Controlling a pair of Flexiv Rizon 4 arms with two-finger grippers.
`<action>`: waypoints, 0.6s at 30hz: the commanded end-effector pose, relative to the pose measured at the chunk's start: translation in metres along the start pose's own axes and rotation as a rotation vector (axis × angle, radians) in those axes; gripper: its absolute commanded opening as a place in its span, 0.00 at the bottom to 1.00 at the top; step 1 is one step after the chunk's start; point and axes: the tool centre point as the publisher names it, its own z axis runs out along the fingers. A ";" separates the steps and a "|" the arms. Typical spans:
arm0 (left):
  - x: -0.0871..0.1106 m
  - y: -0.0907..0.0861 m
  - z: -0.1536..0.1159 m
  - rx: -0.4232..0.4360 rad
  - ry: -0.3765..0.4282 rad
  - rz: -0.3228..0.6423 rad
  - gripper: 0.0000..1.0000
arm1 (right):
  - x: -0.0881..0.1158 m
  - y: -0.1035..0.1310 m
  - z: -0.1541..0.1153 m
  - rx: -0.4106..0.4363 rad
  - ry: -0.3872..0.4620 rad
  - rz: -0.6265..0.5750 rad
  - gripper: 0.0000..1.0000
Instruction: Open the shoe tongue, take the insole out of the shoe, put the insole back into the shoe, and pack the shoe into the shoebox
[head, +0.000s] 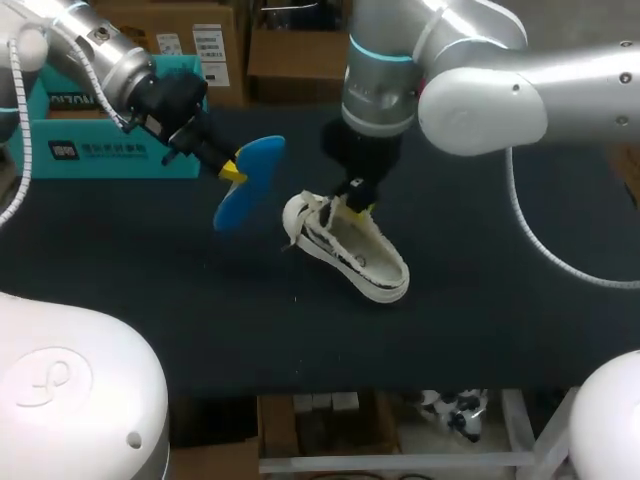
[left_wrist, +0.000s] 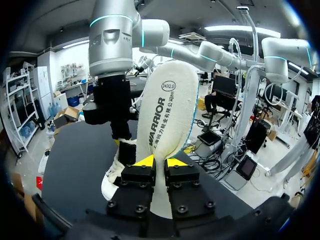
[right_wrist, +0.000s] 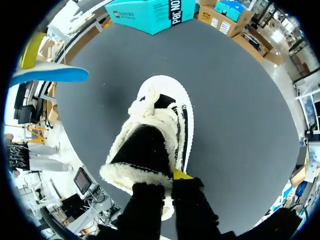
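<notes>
While aloft, insole (left_wrist: 167, 120) between left fingers (left_wrist: 145, 161)

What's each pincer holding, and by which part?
Left pincer: the insole, pinched flat across its two faces at about mid-length. Right pincer: the tongue, by its fleecy top edge.

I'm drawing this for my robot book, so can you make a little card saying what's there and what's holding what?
Left tool: shut on the insole, holding it up above the table
Insole: out of the shoe, white on top, blue underneath
Shoe: white with a fluffy rim, on the dark table
Right tool: at the shoe's opening; grip unclear
Shoebox: teal, at the table's far left
</notes>
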 end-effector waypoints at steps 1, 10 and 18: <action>-0.008 0.004 -0.015 0.031 0.162 0.026 0.00 | 0.006 -0.005 -0.003 -0.065 -0.011 0.101 0.00; -0.015 -0.002 -0.029 0.086 0.250 0.110 0.00 | 0.021 -0.009 -0.007 -0.103 -0.041 0.303 0.00; -0.027 -0.003 -0.025 0.113 0.328 0.151 0.00 | 0.022 -0.013 0.005 -0.129 -0.021 0.380 0.00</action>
